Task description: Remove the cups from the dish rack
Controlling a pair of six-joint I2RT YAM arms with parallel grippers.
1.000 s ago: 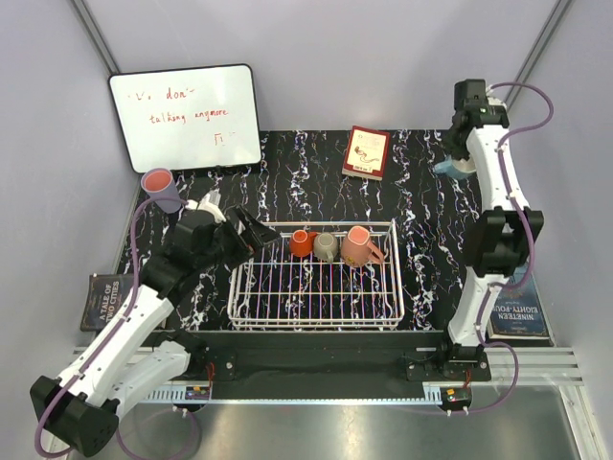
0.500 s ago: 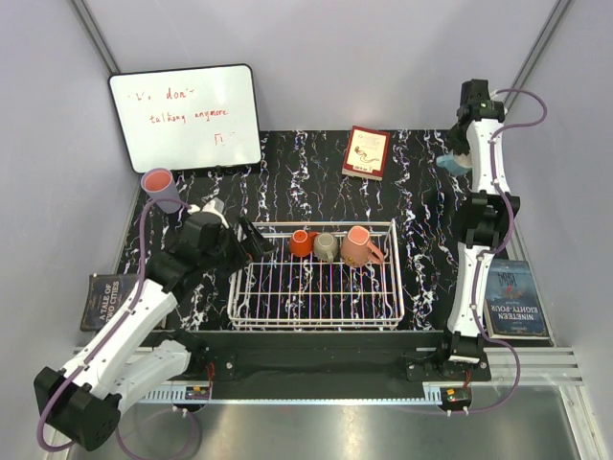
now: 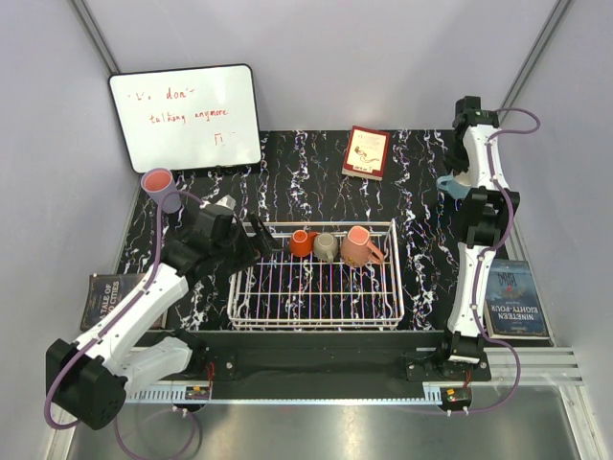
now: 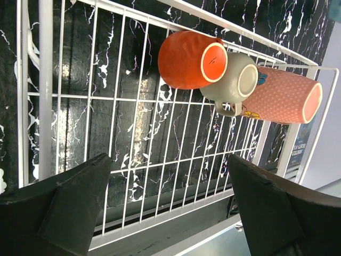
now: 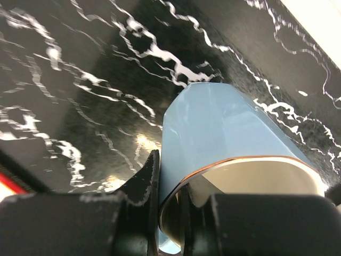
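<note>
**Far side of rack: three mugs**

From above, dish rack (image 3: pixel 316 287) holds orange-red mug (image 3: pixel 303 242), grey-olive mug (image 3: pixel 326 246) and salmon-pink mug (image 3: pixel 359 245). Left wrist: left jaws apart over its left end. Right wrist: right jaws clamped on light blue mug (image 5: pixel 224 133), far right.

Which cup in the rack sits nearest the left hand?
The orange-red mug, leftmost of the three lying in the dish rack; the grey-olive mug and salmon-pink mug lie farther from the left hand.
</note>
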